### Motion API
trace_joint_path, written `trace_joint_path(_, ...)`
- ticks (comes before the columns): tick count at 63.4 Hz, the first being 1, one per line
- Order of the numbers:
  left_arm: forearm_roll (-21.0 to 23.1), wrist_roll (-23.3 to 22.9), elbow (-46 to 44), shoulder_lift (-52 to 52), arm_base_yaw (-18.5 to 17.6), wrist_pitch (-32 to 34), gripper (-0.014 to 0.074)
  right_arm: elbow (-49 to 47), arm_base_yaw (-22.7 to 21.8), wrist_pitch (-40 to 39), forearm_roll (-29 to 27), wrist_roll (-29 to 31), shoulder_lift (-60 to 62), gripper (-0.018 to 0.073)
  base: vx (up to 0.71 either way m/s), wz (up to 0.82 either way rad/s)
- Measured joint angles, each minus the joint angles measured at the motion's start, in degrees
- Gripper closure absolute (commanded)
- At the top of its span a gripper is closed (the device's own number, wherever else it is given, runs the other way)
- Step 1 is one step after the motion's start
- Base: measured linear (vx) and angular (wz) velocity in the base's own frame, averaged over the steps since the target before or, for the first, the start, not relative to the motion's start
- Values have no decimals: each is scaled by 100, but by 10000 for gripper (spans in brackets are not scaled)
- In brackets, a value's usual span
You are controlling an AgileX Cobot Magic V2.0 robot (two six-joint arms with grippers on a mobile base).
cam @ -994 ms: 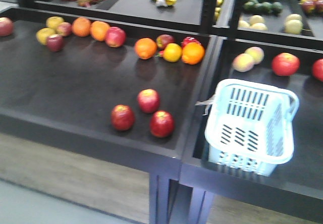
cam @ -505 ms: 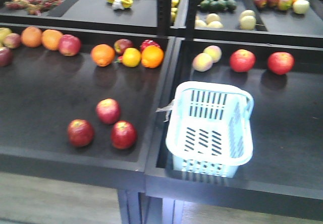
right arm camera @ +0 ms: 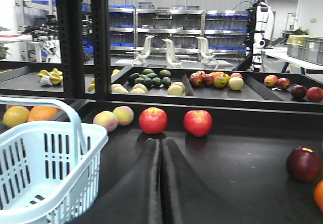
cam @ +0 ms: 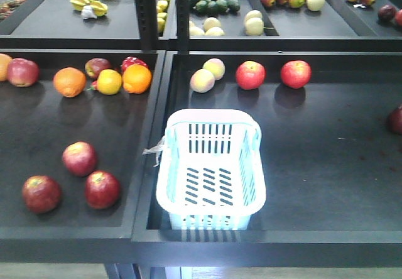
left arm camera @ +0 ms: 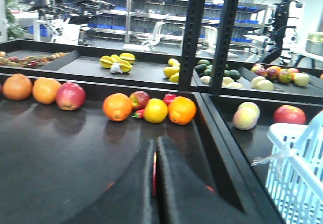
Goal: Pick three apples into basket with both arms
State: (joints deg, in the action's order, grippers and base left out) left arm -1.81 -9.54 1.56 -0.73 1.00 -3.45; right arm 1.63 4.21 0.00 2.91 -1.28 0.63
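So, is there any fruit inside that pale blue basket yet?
No, the basket shows only its bare slotted floor in the front view, while the three red apples lie outside it.

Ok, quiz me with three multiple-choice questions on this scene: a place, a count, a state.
1. Where are the three dark red apples relative to the basket? A inside it B in the neighbouring tray C under it
2. Fruits in the basket? A none B one C three
3. The left fingers and right fingers are? A wide open B shut, empty C gripping apples
Answers: 1 B, they lie in that tray; 2 A, its slotted floor is bare; 3 B, both pairs are pressed together.
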Motion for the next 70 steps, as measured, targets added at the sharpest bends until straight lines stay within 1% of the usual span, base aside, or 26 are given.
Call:
trace_joint_path(30, 0, 0, 0, 0, 0, 0, 603, 0, 0, 0, 0, 0, 0, 568, 4, -12)
trace_joint_path(70, 0, 0, 0, 0, 0, 0, 603, 0, 0, 0, 0, 0, 0, 568, 5, -2)
